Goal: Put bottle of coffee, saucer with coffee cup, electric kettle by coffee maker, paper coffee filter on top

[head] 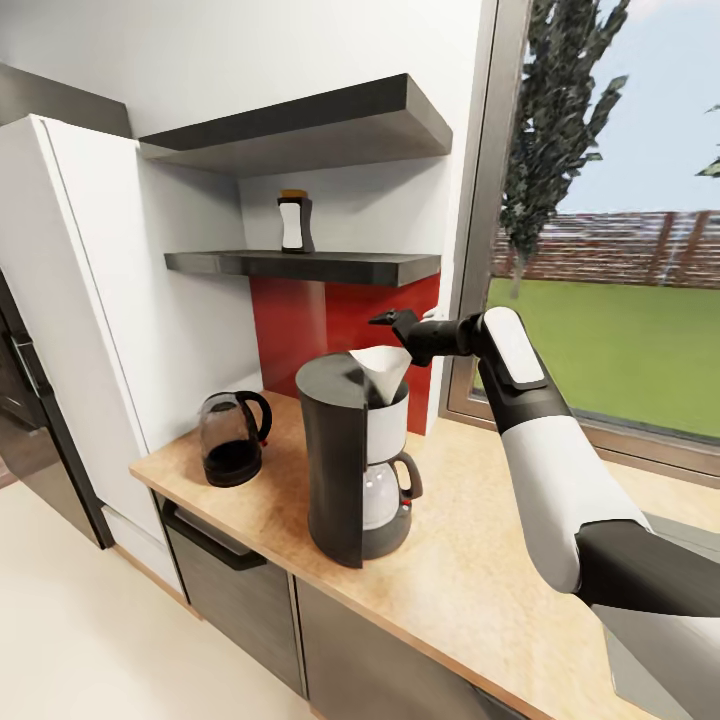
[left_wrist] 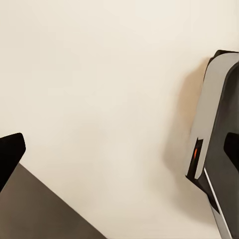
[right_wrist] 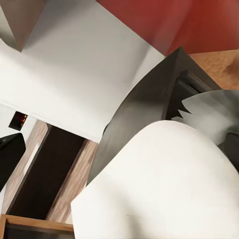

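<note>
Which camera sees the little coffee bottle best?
The head view: the bottle stands whole and upright on the lower shelf, above the coffee maker. The wrist views give no clear sight of it.

We see the countertop (head: 470, 590) at lower centre carrying kettle (head: 232, 438) and coffee maker (head: 355, 470); the shelf (head: 310, 266), upper centre, carries the bottle (head: 295, 221).

Matt wood-grain countertop (head: 470, 590), glossy red backsplash (head: 300, 330) behind the coffee maker (head: 345, 465) (dark, satin), white paper filter (head: 385, 368), glassy black kettle (head: 232, 438).
</note>
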Robot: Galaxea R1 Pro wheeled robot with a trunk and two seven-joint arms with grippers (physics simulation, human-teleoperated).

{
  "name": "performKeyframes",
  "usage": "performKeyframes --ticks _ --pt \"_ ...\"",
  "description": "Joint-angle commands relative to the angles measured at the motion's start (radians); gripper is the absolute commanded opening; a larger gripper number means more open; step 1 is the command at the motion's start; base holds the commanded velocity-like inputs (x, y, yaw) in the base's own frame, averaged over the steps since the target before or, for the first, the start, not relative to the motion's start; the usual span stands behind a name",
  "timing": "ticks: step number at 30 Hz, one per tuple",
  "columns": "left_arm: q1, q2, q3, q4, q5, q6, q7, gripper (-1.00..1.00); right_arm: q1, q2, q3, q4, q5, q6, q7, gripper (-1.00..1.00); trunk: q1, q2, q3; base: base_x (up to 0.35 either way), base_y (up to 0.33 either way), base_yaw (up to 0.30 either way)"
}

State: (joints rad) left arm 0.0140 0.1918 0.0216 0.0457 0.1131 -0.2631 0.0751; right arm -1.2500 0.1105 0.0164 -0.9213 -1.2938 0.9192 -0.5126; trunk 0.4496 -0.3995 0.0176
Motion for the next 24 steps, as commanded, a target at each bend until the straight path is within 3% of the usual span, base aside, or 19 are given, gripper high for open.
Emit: performKeyframes --ticks 1,24 --pt "0.0 0.0 0.001 0.002 0.007 -0.005 -0.001 1.0 0.0 0.0 0.0 -0.001 -0.01 0.0 -0.01 1.0 0.0 0.0 0.0 0.0 0.0 0.0" --pt "0.0 0.003 0.001 0.002 0.007 -0.005 0.0 1.0 0.0 0.0 0.0 -0.001 -0.01 0.0 -0.01 1.0 0.0 0.0 0.0 0.012 -0.023 0.0"
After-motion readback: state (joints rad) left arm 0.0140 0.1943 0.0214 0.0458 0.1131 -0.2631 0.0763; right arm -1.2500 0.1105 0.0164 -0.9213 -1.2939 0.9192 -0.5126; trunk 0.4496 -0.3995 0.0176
